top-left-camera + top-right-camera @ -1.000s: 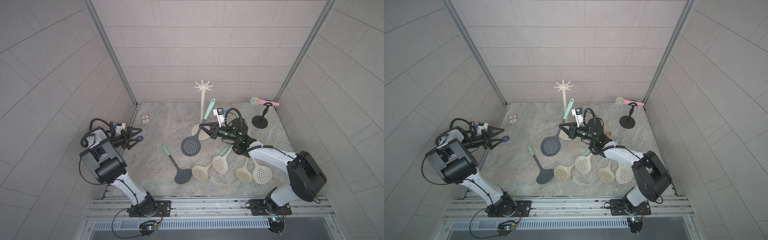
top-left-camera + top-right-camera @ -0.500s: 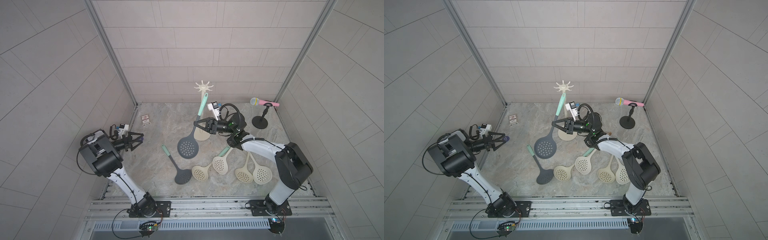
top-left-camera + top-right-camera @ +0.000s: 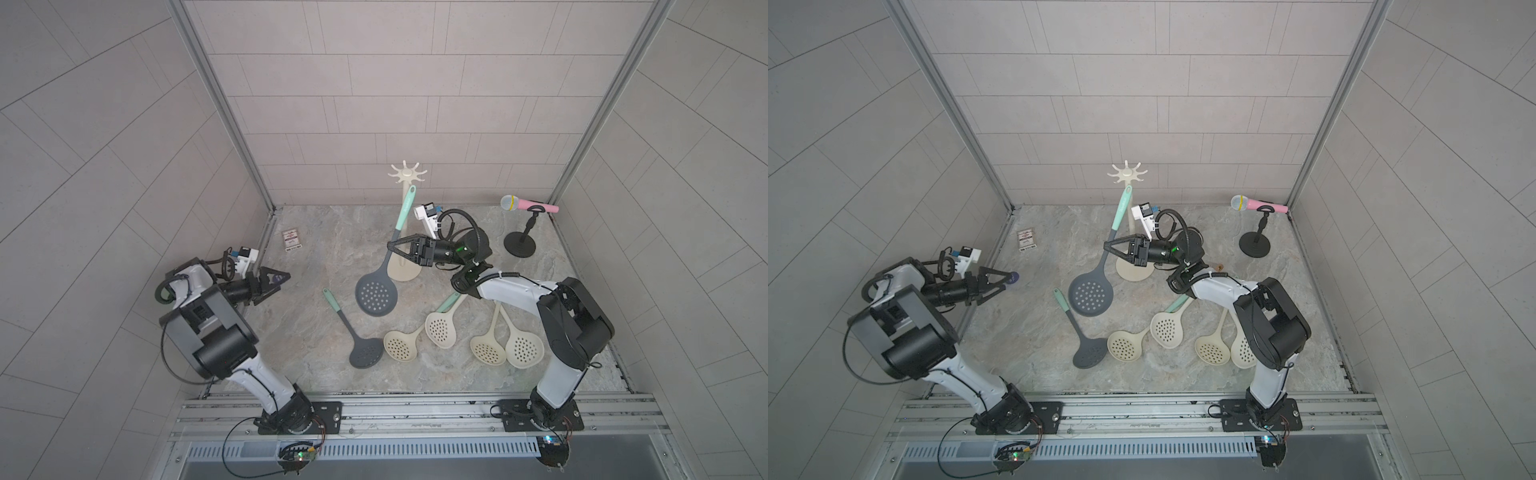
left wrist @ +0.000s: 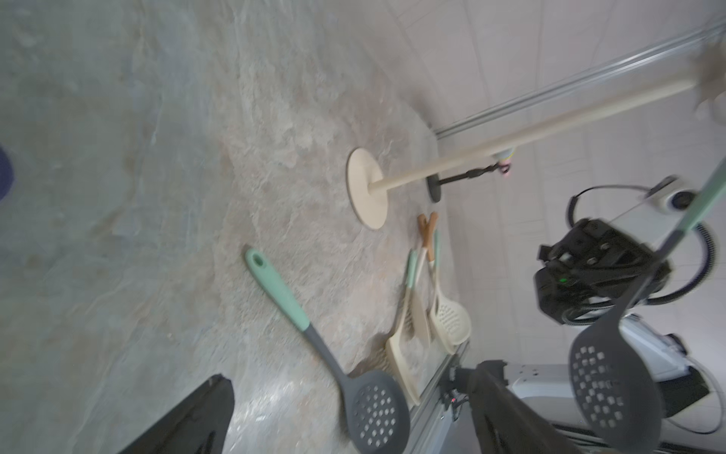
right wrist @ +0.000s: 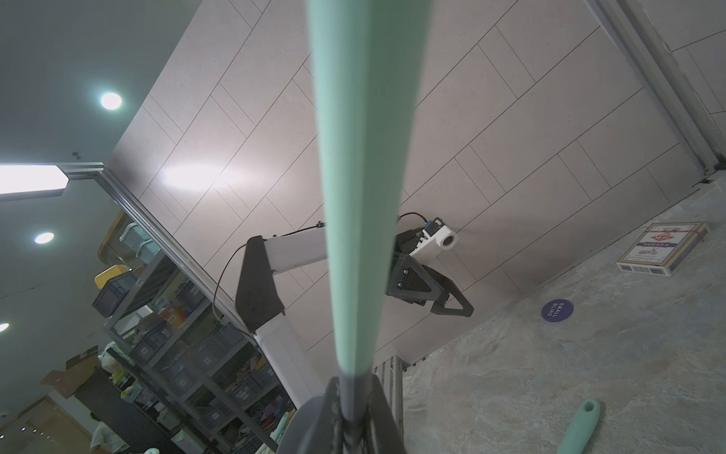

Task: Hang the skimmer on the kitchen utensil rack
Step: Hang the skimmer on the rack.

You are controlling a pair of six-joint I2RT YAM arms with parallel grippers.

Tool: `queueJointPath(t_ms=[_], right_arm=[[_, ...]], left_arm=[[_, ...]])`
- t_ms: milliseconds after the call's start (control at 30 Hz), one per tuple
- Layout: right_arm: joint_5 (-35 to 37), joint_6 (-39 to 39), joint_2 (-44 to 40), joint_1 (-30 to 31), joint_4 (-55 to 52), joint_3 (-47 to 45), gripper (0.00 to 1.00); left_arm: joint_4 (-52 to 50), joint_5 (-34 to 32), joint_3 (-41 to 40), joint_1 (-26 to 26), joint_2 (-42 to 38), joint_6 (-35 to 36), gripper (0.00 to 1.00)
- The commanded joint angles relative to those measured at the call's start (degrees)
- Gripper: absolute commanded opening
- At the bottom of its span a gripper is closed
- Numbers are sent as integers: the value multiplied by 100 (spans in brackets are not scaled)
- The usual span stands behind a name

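The skimmer (image 3: 376, 296) (image 3: 1090, 296) has a dark grey holed head and a mint green handle (image 5: 361, 196). It hangs off the floor, head down. My right gripper (image 3: 390, 246) (image 3: 1106, 246) (image 5: 353, 416) is shut on its dark shaft just below the green part. In both top views the handle's tip lies just under the star-shaped crown of the cream kitchen utensil rack (image 3: 407, 173) (image 3: 1127, 173). The rack's round base (image 4: 365, 188) stands behind the skimmer. My left gripper (image 3: 286, 276) (image 3: 1007, 278) (image 4: 355, 373) is open and empty near the left wall.
A second dark skimmer (image 3: 365, 351) with a green handle lies on the floor in the middle. Several cream skimmers (image 3: 440, 330) lie to its right. A pink microphone (image 3: 528, 203) rests on a black stand at the back right. A card box (image 3: 292, 240) and a blue disc (image 5: 557, 310) lie at the left.
My right gripper has raised and swung the skimmer a little to the left, bringing the handle's tip up under the rack's crown. The left arm has shifted its posture, its gripper still open.
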Motion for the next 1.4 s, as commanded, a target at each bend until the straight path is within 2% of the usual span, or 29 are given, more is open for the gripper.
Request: queueJointPath(t_ms=[0,67,200,500,667,1367], right_arm=[[-90,125,-210,-5,356,28,0],[-120,128,-191,0,335,48,0],[-169,151,-161,-6,328,80,0],[-231,371,-1,-105,614,152,0],[-203,859,302,-222,1166,266,0],[-354,727,335,-150,1163,358,0]], left_arm=[[2581,-1459,-750,-162,-1095,-1820,100],[3053,-1717,-984,-174,-1447,-2261,100],[3162,-2237,-846,-290,-1448,-2558,100],[3529,-2876,-926,-383,-1536,-2733,100],[3634,-2934,-1056,-427,-1610,-2759,100],[3747,-2973,-1216,-571,-1530,-2900,100]])
